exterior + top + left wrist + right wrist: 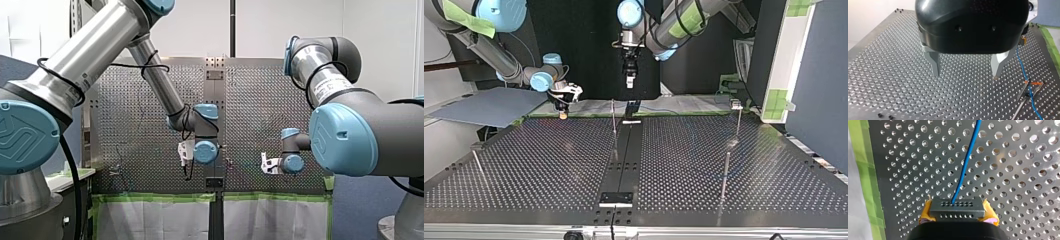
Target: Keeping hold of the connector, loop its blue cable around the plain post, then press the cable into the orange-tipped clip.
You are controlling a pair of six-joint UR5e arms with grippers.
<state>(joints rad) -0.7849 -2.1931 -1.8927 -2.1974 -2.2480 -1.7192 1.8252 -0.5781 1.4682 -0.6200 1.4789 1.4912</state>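
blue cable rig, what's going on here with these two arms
My right arm's tool grips the dark connector between its yellow pads, over the perforated table, with the blue cable running out ahead of it. My left arm's tool hangs open above the table, holding nothing. Beside it the cable crosses the orange-tipped clip; whether it is seated there I cannot tell.
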